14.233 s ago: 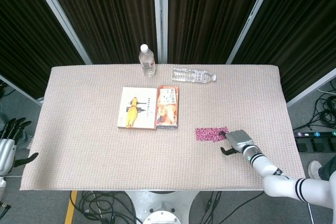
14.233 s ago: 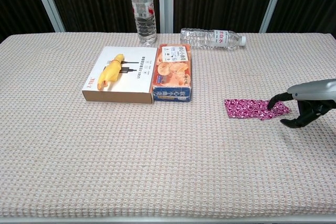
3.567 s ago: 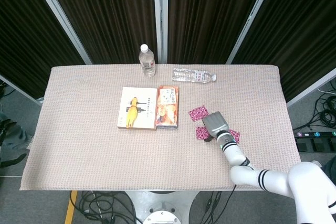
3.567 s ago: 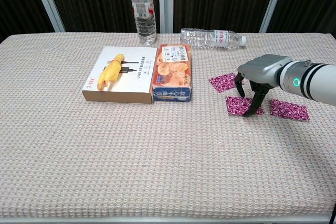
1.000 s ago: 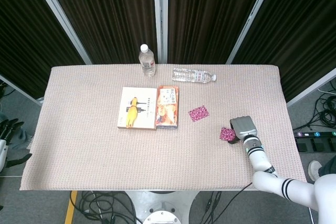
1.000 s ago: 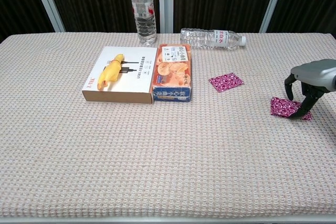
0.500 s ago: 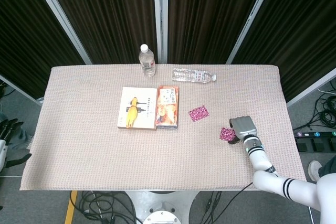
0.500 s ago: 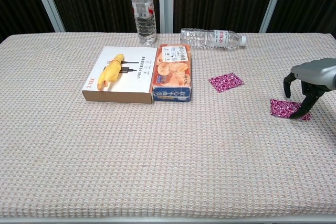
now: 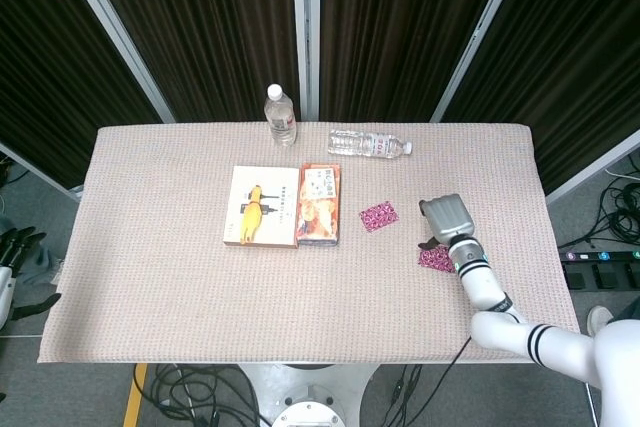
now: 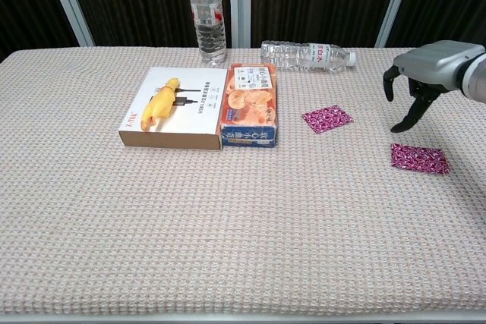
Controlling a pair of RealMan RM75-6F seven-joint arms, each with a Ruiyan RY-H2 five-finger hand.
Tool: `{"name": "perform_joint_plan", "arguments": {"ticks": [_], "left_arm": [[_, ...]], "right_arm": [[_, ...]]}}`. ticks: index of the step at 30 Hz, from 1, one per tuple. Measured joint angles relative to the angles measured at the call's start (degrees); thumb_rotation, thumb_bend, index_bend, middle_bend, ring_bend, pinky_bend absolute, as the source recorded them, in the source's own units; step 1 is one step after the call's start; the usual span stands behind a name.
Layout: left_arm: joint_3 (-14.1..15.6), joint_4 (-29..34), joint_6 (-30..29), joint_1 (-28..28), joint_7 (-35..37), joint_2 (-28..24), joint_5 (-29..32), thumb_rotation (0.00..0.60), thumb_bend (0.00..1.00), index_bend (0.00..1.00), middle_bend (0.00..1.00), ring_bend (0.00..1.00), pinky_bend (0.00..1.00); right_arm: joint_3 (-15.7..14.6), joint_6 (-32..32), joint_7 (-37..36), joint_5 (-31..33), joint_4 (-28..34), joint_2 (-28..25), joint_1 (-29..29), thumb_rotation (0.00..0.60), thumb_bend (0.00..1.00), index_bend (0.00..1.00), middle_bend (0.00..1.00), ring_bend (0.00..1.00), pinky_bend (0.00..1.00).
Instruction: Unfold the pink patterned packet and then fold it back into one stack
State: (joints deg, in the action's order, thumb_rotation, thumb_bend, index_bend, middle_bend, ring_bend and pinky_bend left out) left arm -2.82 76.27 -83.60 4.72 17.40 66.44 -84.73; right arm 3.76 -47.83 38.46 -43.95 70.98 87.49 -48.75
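Two pink patterned pieces lie flat and apart on the woven cloth. One piece point(image 9: 378, 215) point(image 10: 327, 118) sits just right of the orange box. The other piece point(image 9: 436, 259) point(image 10: 419, 158) lies nearer the right edge. My right hand point(image 9: 445, 219) point(image 10: 414, 89) hovers above the cloth between them, up and left of the right-hand piece. Its fingers hang apart and hold nothing. My left hand point(image 9: 14, 252) shows only at the far left edge of the head view, off the table, its fingers apart and empty.
A white box with a yellow figure point(image 9: 261, 206) point(image 10: 173, 108) and an orange snack box point(image 9: 320, 204) point(image 10: 250, 104) lie side by side mid-table. At the back stand an upright bottle point(image 9: 281, 116) point(image 10: 207, 13) and a bottle on its side point(image 9: 370, 143) point(image 10: 307, 55).
My right hand has lifted off the right-hand pink piece and moved up and toward the back left. That piece stays flat on the cloth.
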Motion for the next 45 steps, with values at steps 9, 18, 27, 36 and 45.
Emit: {"name": "perform_joint_plan", "arguments": {"ticks": [9,18,27,36,45], "left_arm": [[0.07,-0.82,0.77,0.06,0.59,0.13,0.44,0.600,0.00,0.21,0.22,0.09,0.27],[0.04,-1.85,1.96,0.48,1.67,0.03,0.84,0.600,0.00,0.21,0.22,0.09,0.27],[-0.15,-3.38,2.77,0.70,2.57,0.48,1.46,0.600,0.00,0.21,0.22,0.09,0.27],[-0.39,-3.86,3.27,0.96,3.05,0.63,1.79,0.600,0.00,0.21,0.22,0.09,0.27],[-0.52,-3.98,3.51,1.01,3.10,0.76,2.10,0.600,0.00,0.21,0.22,0.09,0.27]], "right_arm": [[0.48,6.43,-1.10,-8.35,-15.02,7.79,-5.70,0.461,0.00,0.36,0.96,0.99,0.93],[2.20,15.36,-8.07,-14.03,-27.65,14.80,-11.08,0.472,0.00,0.33,0.96,0.99,0.93],[2.42,20.45,-12.14,-17.85,-35.41,19.35,-13.39,0.481,0.00,0.34,0.96,0.99,0.93],[2.54,23.94,-14.91,-20.90,-37.99,20.13,-15.10,0.475,0.00,0.34,0.96,0.99,0.93],[2.36,26.32,-14.81,-21.56,-37.43,18.63,-15.79,0.476,0.00,0.34,0.96,0.99,0.93]]}}
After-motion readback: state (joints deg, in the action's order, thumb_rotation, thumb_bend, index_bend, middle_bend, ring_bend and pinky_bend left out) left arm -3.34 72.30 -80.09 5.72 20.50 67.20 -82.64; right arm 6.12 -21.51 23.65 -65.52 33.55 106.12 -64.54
